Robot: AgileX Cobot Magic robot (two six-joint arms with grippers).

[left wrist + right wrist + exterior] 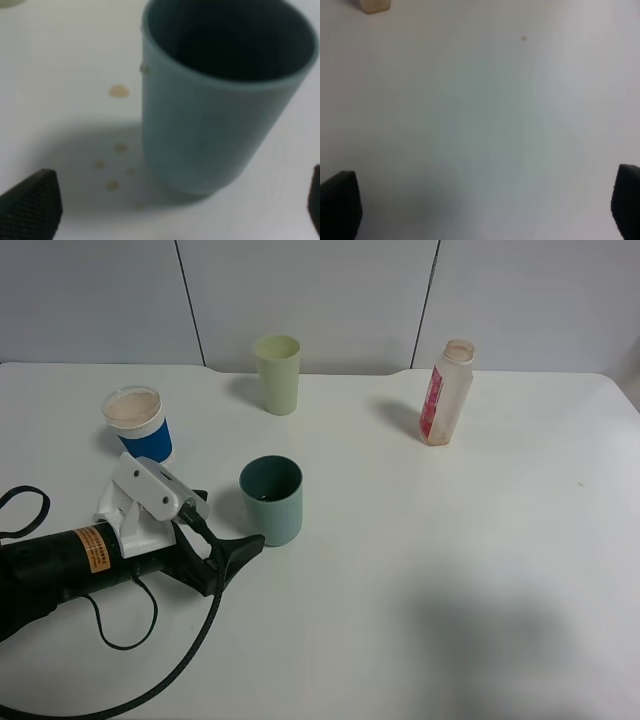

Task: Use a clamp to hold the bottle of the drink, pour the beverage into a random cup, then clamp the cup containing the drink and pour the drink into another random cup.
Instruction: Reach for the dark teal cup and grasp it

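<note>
The white table [470,570] carries everything, and all places here are given from the teal cup [272,500], which stands upright near the middle of it. The black left arm [60,565] lies low over the table to the left of the teal cup. The left gripper [225,535] is just beside this cup with its jaws wide apart. In the left wrist view the two fingertips [30,205] stay clear of the cup wall, so nothing is gripped. The right gripper [482,205] is seen only in its own wrist view, also spread open, above bare table. The bottle [445,395] with a red label stands upright and without cap, far behind and to the right of the teal cup. The blue cup [138,423] with a white upper band stands to the left and a little behind, with something pale inside. The pale green cup [278,375] stands straight behind. A few small brownish drops [119,91] lie on the table just beside the teal cup's foot.
</note>
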